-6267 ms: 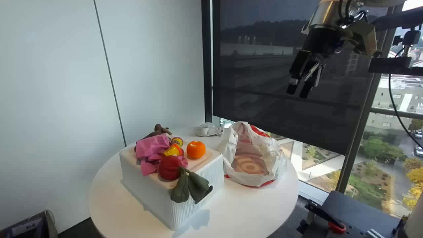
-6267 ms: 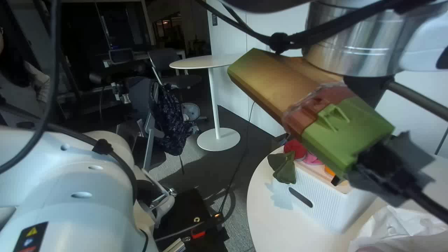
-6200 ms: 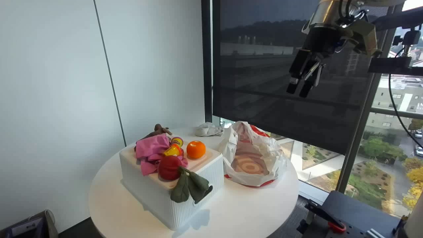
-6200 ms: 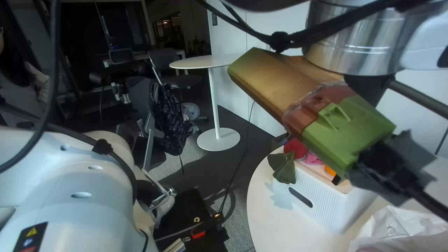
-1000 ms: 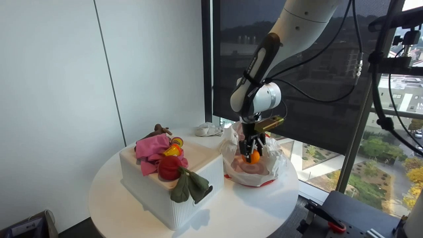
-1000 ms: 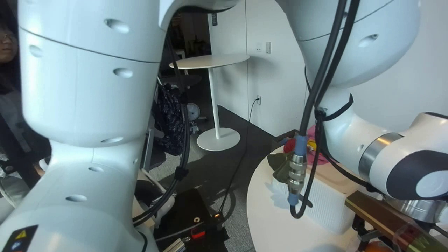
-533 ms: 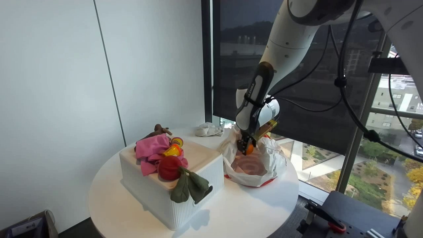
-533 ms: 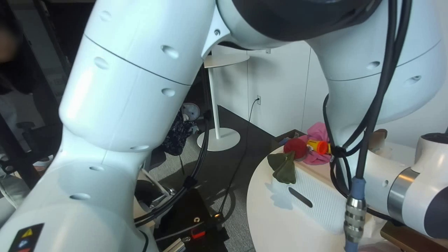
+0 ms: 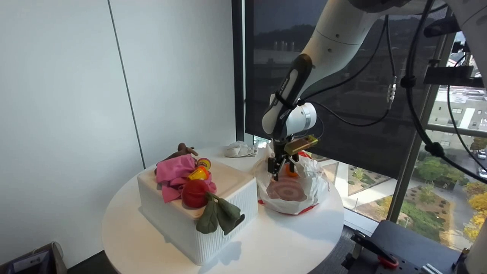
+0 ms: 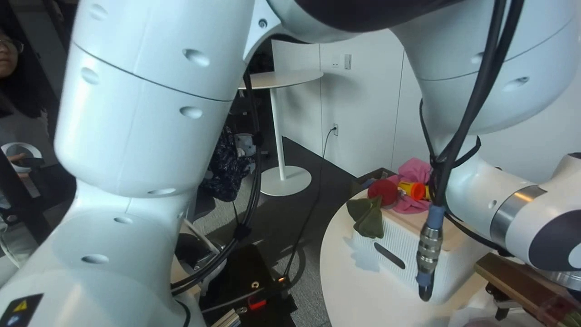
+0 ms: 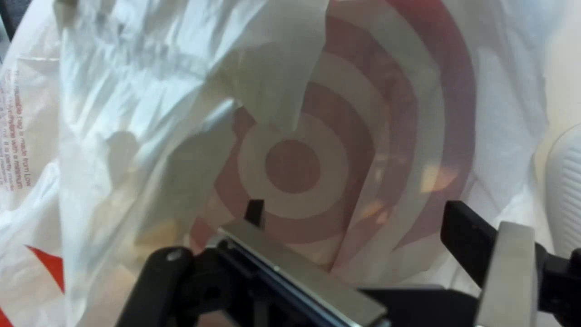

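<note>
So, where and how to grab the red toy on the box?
Its round body, from above: the top is uncovered, with curved sides to close on. Skip the leaves: they droop over the edge of the box and may flop. Pink cloth bunches against the side away from them; keep it clear.

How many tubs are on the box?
2: an orange-lidded tub by the pink cloth, and a purple-lidded tub just behind that one in an exterior view. The cloth may hide more.

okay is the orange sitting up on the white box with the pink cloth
No, in an exterior view the orange shows by the gripper, in the open plastic bag.
</note>
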Action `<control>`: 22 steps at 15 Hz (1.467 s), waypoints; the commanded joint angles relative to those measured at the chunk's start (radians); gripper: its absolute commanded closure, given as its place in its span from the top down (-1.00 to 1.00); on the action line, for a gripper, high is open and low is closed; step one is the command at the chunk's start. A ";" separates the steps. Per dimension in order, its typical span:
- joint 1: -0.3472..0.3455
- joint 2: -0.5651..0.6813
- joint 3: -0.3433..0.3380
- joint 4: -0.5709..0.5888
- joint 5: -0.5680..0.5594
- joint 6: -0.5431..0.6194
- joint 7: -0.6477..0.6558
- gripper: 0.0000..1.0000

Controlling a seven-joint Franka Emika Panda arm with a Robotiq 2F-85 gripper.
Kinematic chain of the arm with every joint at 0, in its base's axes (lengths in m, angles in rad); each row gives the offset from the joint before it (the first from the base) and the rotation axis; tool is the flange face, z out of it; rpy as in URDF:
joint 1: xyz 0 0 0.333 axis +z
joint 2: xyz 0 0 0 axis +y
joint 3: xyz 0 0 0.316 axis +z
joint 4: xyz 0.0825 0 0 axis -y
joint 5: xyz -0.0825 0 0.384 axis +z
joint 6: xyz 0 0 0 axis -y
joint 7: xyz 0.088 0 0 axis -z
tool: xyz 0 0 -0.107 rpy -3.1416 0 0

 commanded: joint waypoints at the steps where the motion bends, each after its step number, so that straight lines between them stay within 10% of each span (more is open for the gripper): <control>1: -0.034 -0.194 0.088 -0.065 0.116 -0.284 -0.130 1.00; 5: 0.012 -0.355 0.134 -0.062 0.218 -0.541 -0.247 1.00; 11: 0.164 -0.495 0.211 -0.125 0.376 -0.412 -0.359 1.00; 17: 0.312 -0.437 0.302 -0.198 0.478 -0.089 -0.496 1.00; 22: 0.351 -0.330 0.346 -0.277 0.337 0.270 -0.544 1.00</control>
